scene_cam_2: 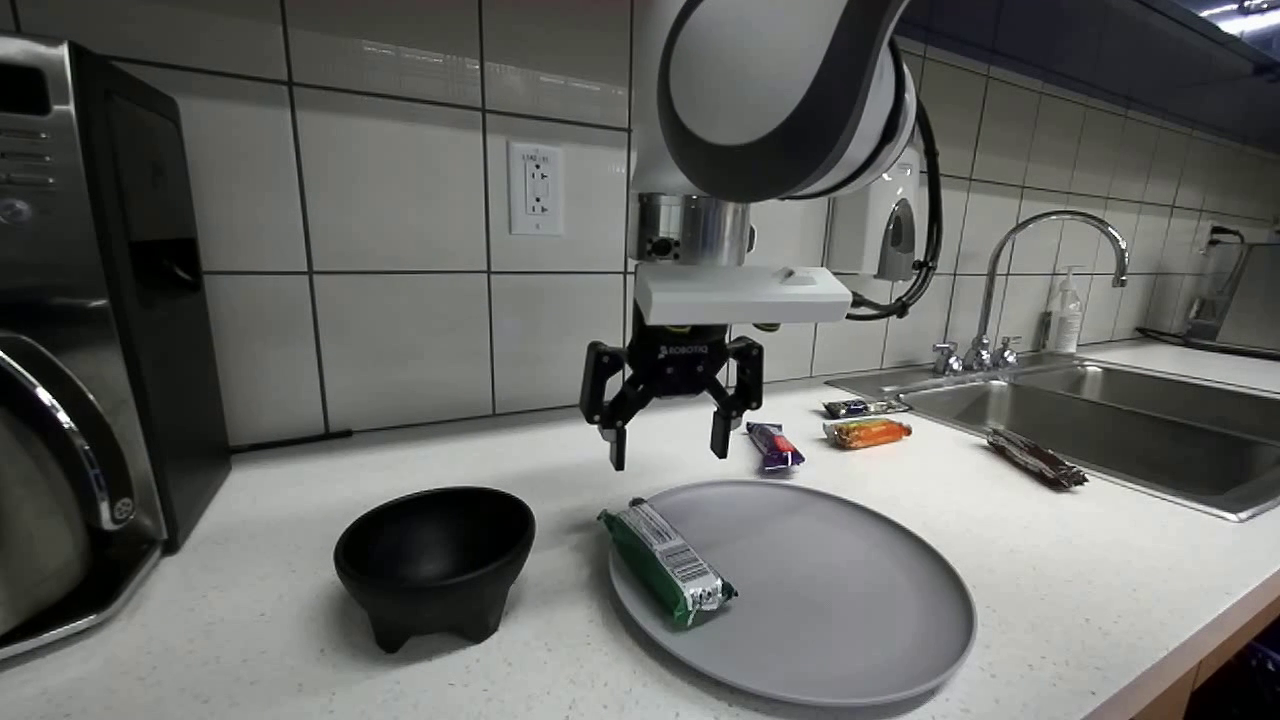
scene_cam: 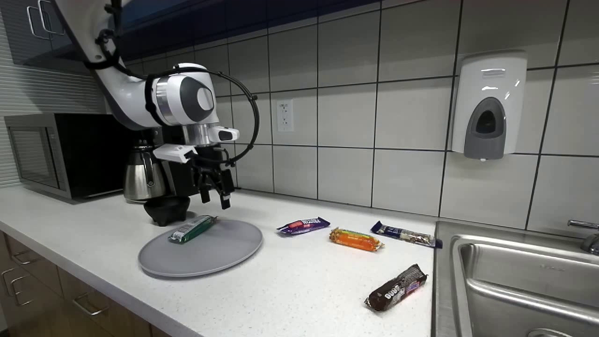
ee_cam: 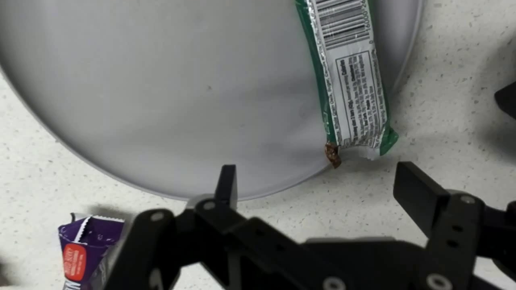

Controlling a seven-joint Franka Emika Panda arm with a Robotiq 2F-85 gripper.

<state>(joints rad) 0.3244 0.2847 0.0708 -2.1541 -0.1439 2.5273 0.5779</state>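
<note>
My gripper hangs open above the counter, its fingers apart and nothing between them. A green and white wrapped bar lies near one edge of the round grey plate, just below and in front of the fingertips. In the wrist view one end of the bar reaches over the plate's rim, and a small brown piece shows at its corner. The fingers do not touch the bar. In an exterior view the gripper stands over the plate's far side, with the bar beneath.
A black footed bowl stands beside the plate. Purple, orange, dark blue and brown wrapped bars lie between plate and sink. A steel carafe and microwave stand at the back, along the tiled wall.
</note>
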